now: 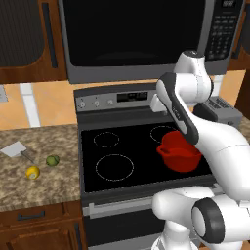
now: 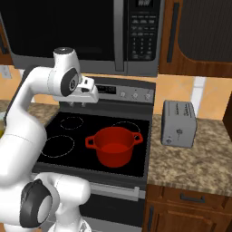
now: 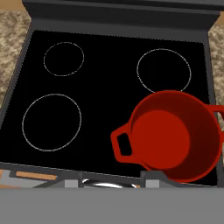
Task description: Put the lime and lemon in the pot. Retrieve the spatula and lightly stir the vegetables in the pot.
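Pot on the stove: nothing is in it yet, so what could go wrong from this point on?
1. The lime and lemon lie on the counter left of the stove, far from the pot; round fruit may roll when grasped.
2. The spatula lies right beside them, so a reach could knock it.
3. The pot sits near the stove's front edge; stirring might shove it.

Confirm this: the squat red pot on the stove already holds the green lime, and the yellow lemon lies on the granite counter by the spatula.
Not right. The squat red pot is empty in the hand view. The left base view shows the green lime on the granite counter beside the yellow lemon, near the spatula.
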